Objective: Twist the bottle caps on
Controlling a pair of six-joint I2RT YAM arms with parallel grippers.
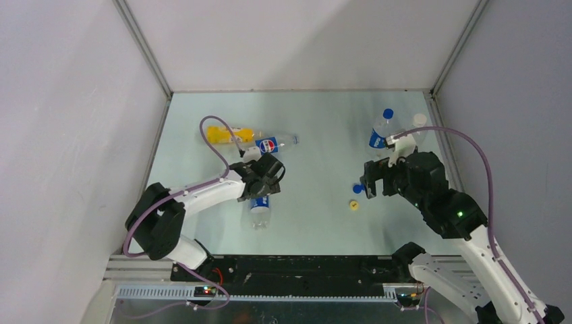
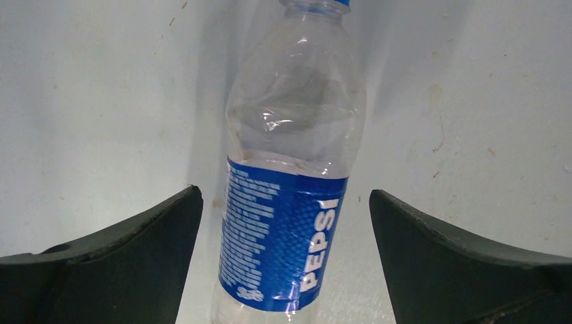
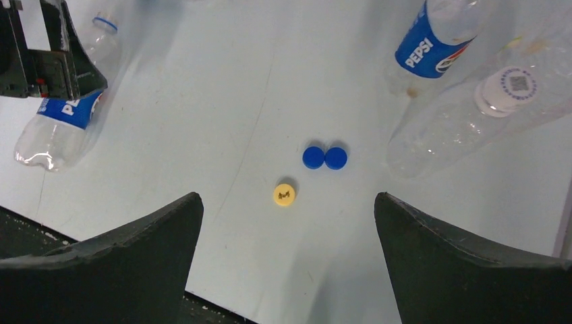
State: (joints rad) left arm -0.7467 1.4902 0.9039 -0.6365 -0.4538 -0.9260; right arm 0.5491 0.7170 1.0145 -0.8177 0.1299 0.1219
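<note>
The Pepsi bottle (image 2: 291, 135) is cut off at both ends in the left wrist view: its base runs off the bottom edge and its neck off the top, so I cannot tell whether it bears a cap. From above, only its label and base show, lower left of centre, with the rest under the arm. The left gripper (image 2: 284, 196) stands wide open, one finger on each side of this bottle and clear of it, holding nothing. The right gripper (image 1: 369, 185), right of centre, also gapes wide and is empty. From above it hides one of the two blue caps (image 3: 313, 157). Its own camera shows them touching side by side, with the yellow cap (image 3: 284, 194) just beside them at lower left, all three loose on the table (image 1: 317, 229).

The middle of the table lies open between the arms. Walls (image 1: 81, 101) close it in on the left, the right and at the back.

There are five bottles:
- Three carry Pepsi labels; the second Pepsi bottle (image 1: 273, 143) lies at upper left.
- The yellow-orange bottle (image 1: 226, 133) lies close beside that one.
- The third Pepsi bottle (image 1: 380, 135) stands at upper right with a blue cap on.
- The unlabelled bottle (image 1: 419, 121) has a white cap and stands near the third, by the right wall
</note>
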